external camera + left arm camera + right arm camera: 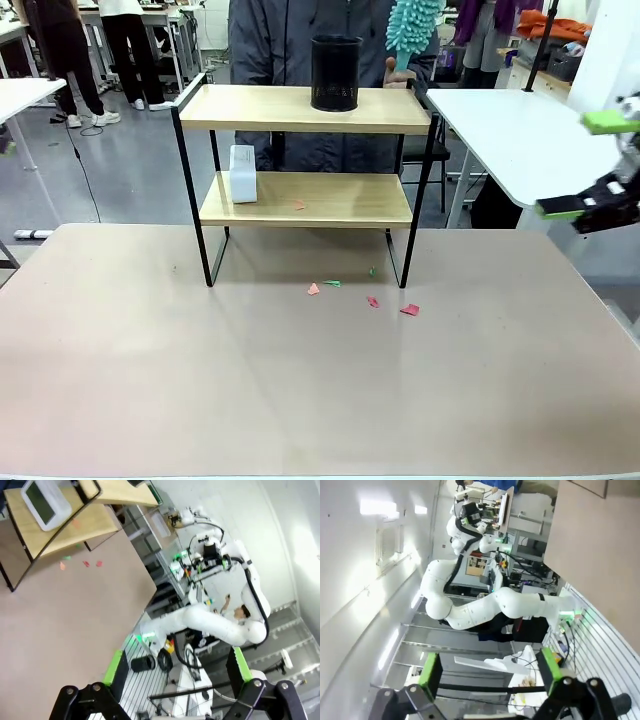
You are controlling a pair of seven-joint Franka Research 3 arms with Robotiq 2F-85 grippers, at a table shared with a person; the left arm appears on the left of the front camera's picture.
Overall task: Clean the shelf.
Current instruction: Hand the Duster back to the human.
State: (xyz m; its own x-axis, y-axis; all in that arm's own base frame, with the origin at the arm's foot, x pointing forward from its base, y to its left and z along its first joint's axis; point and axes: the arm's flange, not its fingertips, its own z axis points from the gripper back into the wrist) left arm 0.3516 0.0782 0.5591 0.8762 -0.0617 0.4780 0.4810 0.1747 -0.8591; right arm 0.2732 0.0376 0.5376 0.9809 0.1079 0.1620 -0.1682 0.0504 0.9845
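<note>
Front view: the small two-tier shelf w/ light wood boards & thin black frame point(305, 110) stood at the table's far middle, long side running left-right. The right gripper point(598, 165), green pads wide open & empty, hung off to its right, well apart. Left gripper point(177, 672) was open too, farther back.

Bright, even indoor light; wrist views distorted, with ceiling glare.
</note>
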